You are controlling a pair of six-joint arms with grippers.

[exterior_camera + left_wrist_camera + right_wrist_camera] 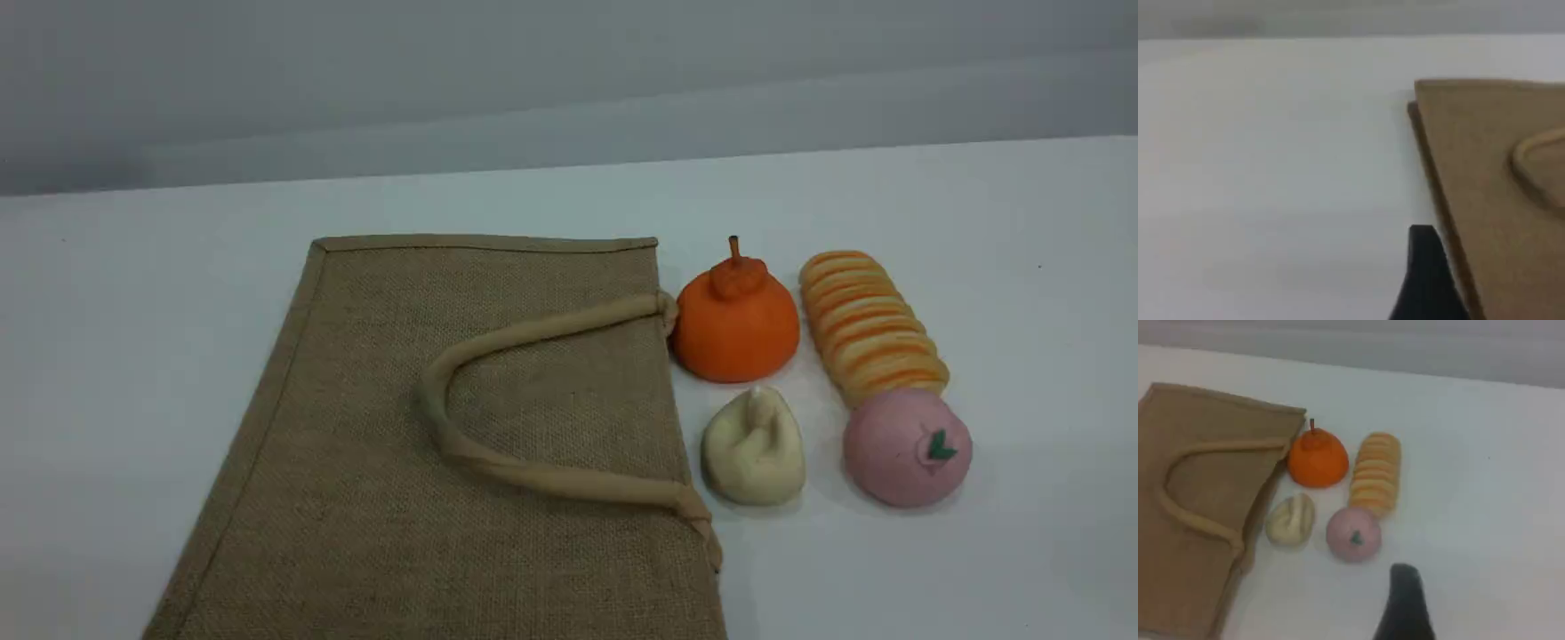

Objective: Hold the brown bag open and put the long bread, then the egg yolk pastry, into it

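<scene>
Your brown bag (498, 444) is lying flat (nothing showing inside), long bread (871, 327) and egg yolk pastry (754, 447) sitting beside it; both grippers are gaping empty.

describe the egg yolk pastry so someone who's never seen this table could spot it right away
Find the flat brown bag; four foods sit by its right edge. The egg yolk pastry is the near one farther from the bag. It alone is a pink ball with a small green leaf, unlike the orange dome, striped long bread and cream-white twisted piece.
</scene>
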